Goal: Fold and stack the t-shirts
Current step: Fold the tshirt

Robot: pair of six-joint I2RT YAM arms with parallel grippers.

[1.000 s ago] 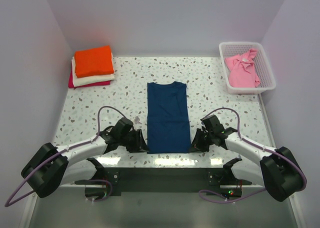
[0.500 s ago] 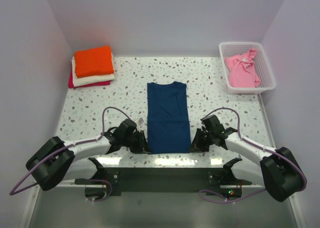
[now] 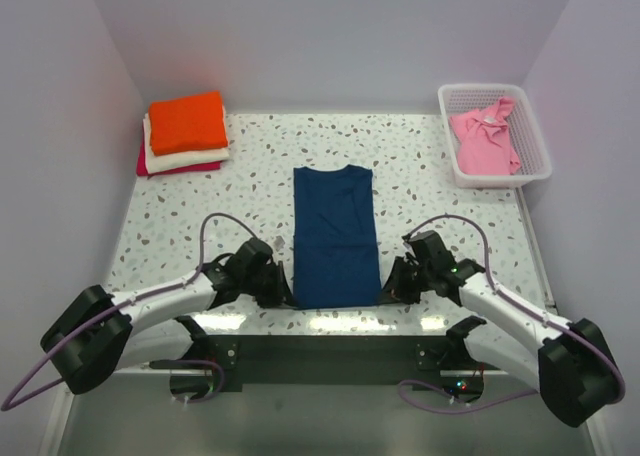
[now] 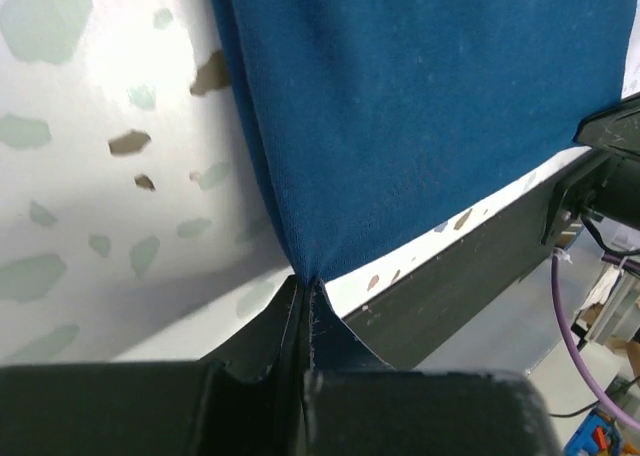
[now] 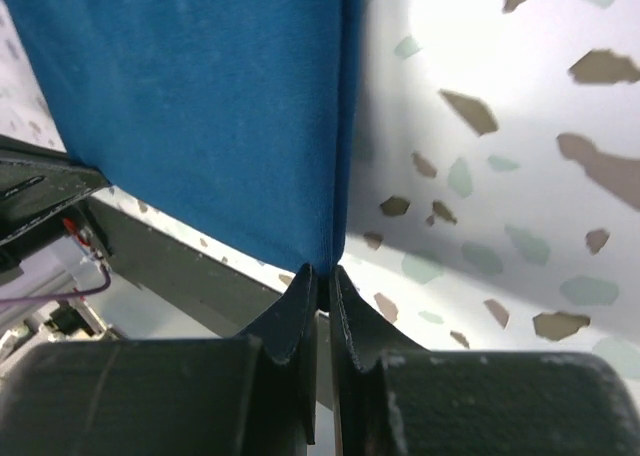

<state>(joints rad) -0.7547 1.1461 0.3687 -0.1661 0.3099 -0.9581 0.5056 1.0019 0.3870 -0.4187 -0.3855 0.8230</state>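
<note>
navy t-shirt (image 3: 336,236) ×1, flat on desk (image 3: 250,191) | folded tees (image 3: 186,136) ×3, stacked orange/cream/magenta | pink tee (image 3: 484,141) ×1 in basket (image 3: 541,158) | left end effector (image 3: 287,287), right end effector (image 3: 389,288): both clamped on navy t-shirt's near corners

We record a plain navy blue t-shirt (image 3: 336,238) on a white table (image 3: 250,176) speckled grey and brown. To the shirt's far left: orange tee (image 3: 187,122), cream tee (image 3: 190,159), magenta tee (image 3: 185,168). To its far right: pink tee (image 3: 485,141), white lattice basket (image 3: 535,141).
</note>
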